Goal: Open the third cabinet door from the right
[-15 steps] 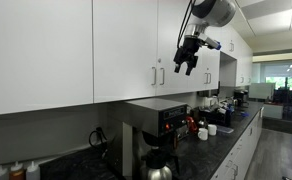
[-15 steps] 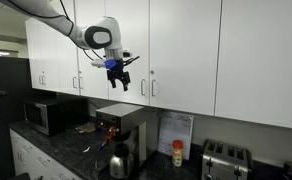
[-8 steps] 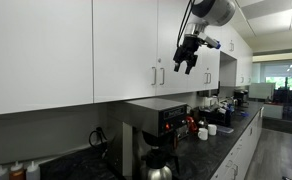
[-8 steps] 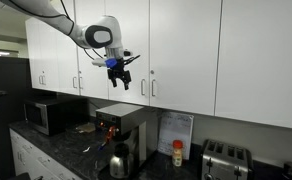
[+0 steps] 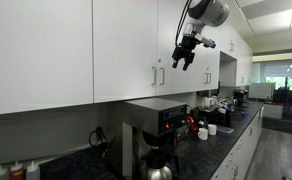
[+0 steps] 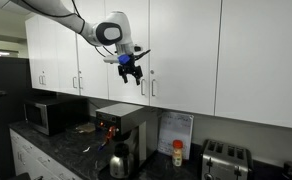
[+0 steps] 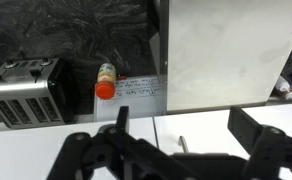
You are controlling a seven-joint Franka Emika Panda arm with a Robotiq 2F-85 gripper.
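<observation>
The third cabinet door from the right (image 6: pixel 186 50) is a tall, plain white door and is shut. Its short silver bar handle (image 6: pixel 154 88) sits at the lower corner by the seam. The door also shows in an exterior view (image 5: pixel 126 50) with its handle (image 5: pixel 154 76). My gripper (image 6: pixel 132 74) is open and empty in front of the twin door, just beside the pair of handles and a little above them; it also shows in an exterior view (image 5: pixel 183 62). In the wrist view the gripper (image 7: pixel 181 112) frames one bar handle (image 7: pixel 181 143). I cannot tell which of the two handles it is.
A silver coffee machine (image 6: pixel 121 130) stands on the dark counter below the handles. A toaster (image 6: pixel 218 158) and a red-capped bottle (image 6: pixel 176 152) are beside it, and a microwave (image 6: pixel 48 113) stands further along. The twin door's handle (image 6: pixel 143 87) is right next to the target handle.
My gripper has moved forward towards the cabinet fronts and the pair of handles and risen slightly. It stays open. The doors have not moved.
</observation>
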